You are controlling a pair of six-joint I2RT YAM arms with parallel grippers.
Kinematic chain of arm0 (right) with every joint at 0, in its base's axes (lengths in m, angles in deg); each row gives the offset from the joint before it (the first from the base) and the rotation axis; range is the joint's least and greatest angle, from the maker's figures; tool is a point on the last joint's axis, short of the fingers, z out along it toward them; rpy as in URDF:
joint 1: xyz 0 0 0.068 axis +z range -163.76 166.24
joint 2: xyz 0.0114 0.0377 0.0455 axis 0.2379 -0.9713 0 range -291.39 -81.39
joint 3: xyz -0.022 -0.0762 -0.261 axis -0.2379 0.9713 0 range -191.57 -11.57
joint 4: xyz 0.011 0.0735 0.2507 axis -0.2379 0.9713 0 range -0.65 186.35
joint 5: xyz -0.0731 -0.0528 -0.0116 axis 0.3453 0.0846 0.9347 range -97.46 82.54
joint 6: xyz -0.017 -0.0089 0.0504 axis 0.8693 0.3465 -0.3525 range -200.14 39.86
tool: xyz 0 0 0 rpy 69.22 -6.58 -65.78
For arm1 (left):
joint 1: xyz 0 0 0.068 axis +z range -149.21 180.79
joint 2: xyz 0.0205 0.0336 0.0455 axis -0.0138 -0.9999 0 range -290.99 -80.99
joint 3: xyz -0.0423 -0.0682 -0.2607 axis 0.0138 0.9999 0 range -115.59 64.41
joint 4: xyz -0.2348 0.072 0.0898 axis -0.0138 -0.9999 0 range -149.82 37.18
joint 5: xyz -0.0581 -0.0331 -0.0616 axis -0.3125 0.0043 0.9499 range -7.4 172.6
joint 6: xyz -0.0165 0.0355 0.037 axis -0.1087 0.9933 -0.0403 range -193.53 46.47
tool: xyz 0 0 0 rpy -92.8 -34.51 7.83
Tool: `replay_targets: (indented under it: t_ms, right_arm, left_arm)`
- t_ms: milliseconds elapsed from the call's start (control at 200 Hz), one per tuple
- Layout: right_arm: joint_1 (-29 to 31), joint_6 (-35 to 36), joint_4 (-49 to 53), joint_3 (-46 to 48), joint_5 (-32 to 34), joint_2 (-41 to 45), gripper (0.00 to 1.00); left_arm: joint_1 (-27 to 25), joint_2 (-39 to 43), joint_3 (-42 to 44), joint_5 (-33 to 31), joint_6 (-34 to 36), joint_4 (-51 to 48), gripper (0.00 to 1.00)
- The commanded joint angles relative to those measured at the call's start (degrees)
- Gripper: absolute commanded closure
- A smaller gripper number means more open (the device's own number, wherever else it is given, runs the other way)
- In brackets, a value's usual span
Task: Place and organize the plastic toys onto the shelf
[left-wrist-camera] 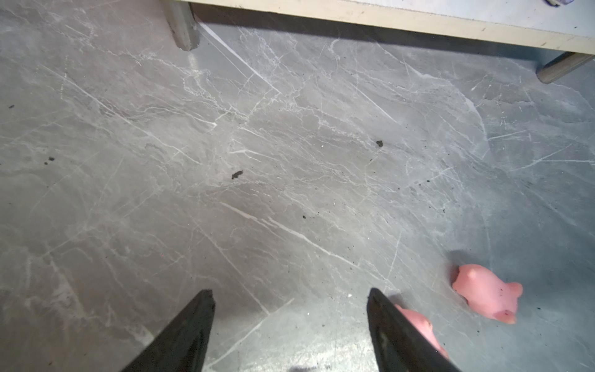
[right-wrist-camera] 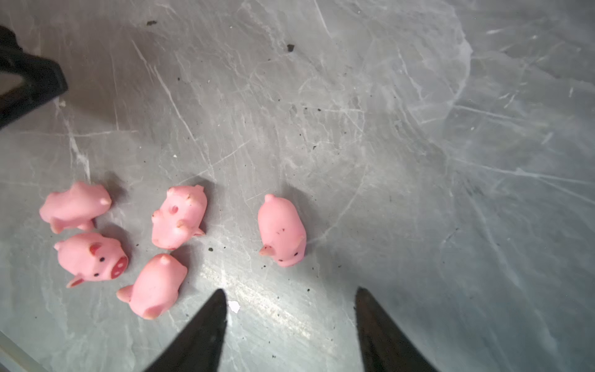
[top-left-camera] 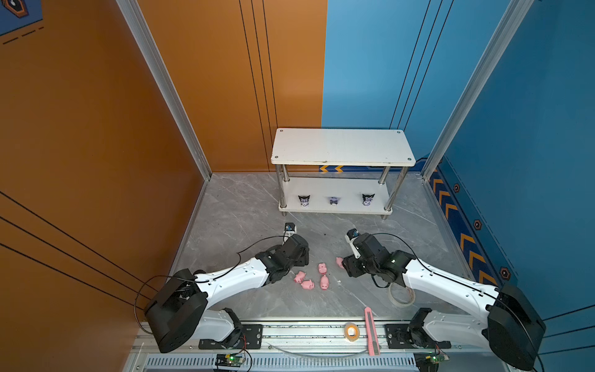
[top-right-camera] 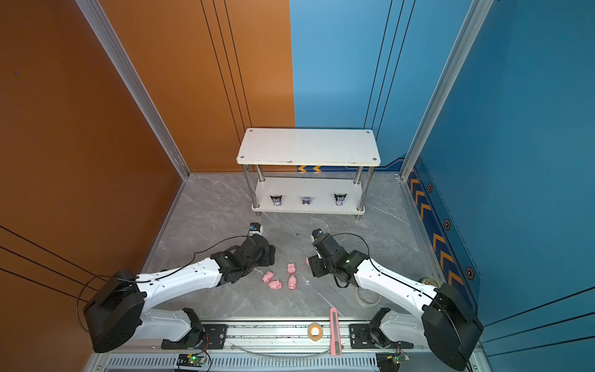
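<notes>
Several pink pigs lie on the grey floor between my grippers, among them one [top-left-camera: 322,268] in the middle and one [top-left-camera: 339,261] beside my right gripper [top-left-camera: 346,267]. In the right wrist view that gripper [right-wrist-camera: 289,290] is open over bare floor, with the nearest pig [right-wrist-camera: 281,230] just ahead and others [right-wrist-camera: 178,215] to one side. My left gripper [left-wrist-camera: 289,291] is open and empty, with a pig [left-wrist-camera: 418,325] half hidden behind one finger. Three black-eared figurines [top-left-camera: 334,200] stand in a row on the lower board of the shelf [top-left-camera: 341,146].
A pink utility knife [top-left-camera: 370,331] and a tape roll [top-left-camera: 352,331] lie at the front rail. A clear tape ring [top-left-camera: 401,296] sits under my right arm. Orange and blue walls close in the floor on three sides. The shelf's top board is bare.
</notes>
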Motion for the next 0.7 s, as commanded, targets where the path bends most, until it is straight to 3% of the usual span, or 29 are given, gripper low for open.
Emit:
replay_targets:
  t_ms: [0, 80, 245, 536, 696]
  right_arm:
    - [0.9, 2.5, 1.8, -0.1, 1.9, -1.5, 0.23]
    - [1.5, 2.9, 1.4, -0.8, 2.1, -3.7, 0.22]
    - [2.2, 3.7, -0.4, -2.5, 2.0, -9.1, 0.35]
    - [1.9, 4.1, -4.4, -4.2, 2.9, -15.3, 0.33]
    - [1.2, 3.3, -6.8, -4.7, 2.4, -17.3, 0.5]
  left_arm:
    - [0.6, 0.9, -1.2, -0.5, 0.8, -1.8, 0.23]
    - [0.7, 1.7, -0.8, -0.6, 0.7, -2.2, 0.23]
    - [0.8, 3.1, 0.0, -0.7, 0.5, -2.6, 0.23]
    - [1.4, 4.7, 1.4, -0.8, 0.3, -2.6, 0.23]
    - [1.9, 4.8, 1.6, -0.4, 0.5, -2.4, 0.23]
